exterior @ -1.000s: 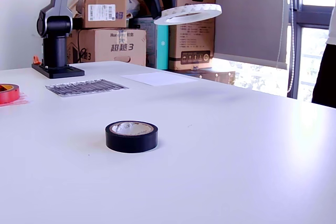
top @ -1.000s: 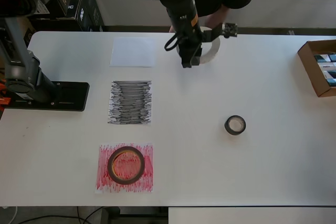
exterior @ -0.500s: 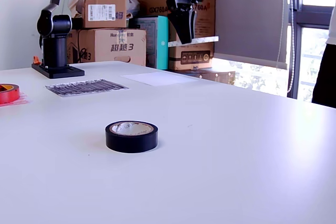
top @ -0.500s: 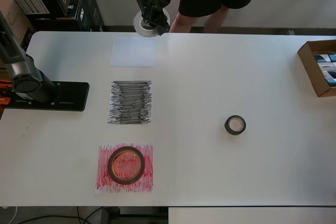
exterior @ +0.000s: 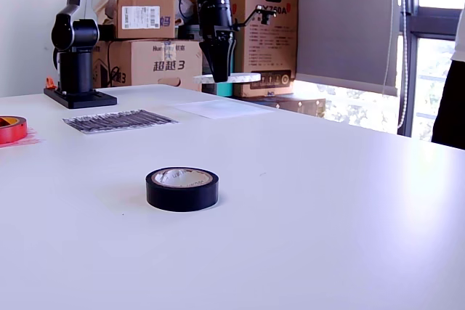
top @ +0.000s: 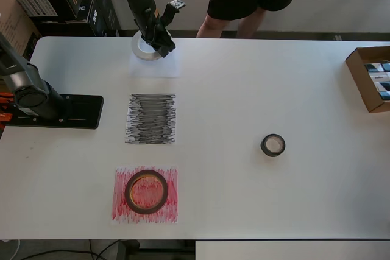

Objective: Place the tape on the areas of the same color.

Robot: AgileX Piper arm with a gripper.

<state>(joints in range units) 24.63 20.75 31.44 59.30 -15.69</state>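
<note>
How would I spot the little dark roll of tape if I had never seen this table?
Start at the white table and find the brown cardboard box at the overhead view's right edge. Move inward and nearer the front edge, to the small black roll of tape lying flat, alone on bare tabletop. It is far smaller than the reddish-brown roll and, unlike that one, sits on no paper.

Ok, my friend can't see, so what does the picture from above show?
From above, the gripper holds a white tape ring over the white sheet at the table's far edge. Nearer lie a black-scribbled sheet and a red-scribbled sheet with a reddish-brown ring on it. A small black roll sits alone to the right.
</note>
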